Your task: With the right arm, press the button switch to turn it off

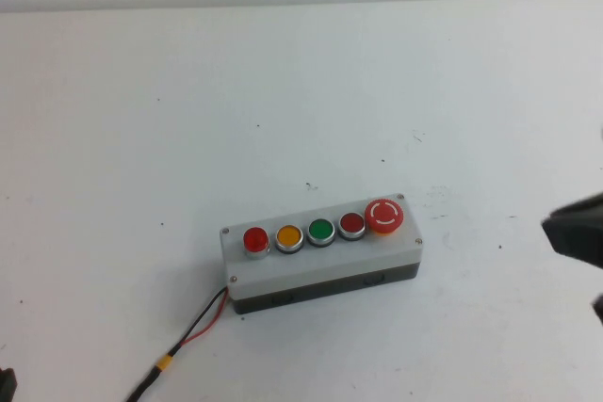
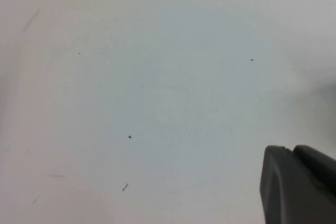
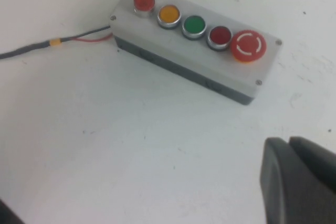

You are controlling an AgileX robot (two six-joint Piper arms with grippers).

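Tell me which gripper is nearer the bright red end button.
Right. The right gripper sits at the table's right edge, beyond the box's far end from the button switch. The left gripper barely shows at the bottom left corner, farther off.

Lab bench, bare white table [image 1: 141,138], wired button box [image 1: 320,261]

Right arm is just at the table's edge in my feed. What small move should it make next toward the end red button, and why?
Probably carry the right gripper toward the robot's left, over the grey box, to above the button switch. The right gripper sits at the table's right edge, beyond the mushroom button, touching nothing. The switch is at the box's far left end, beside the red and black wires. The left gripper hangs over bare table.
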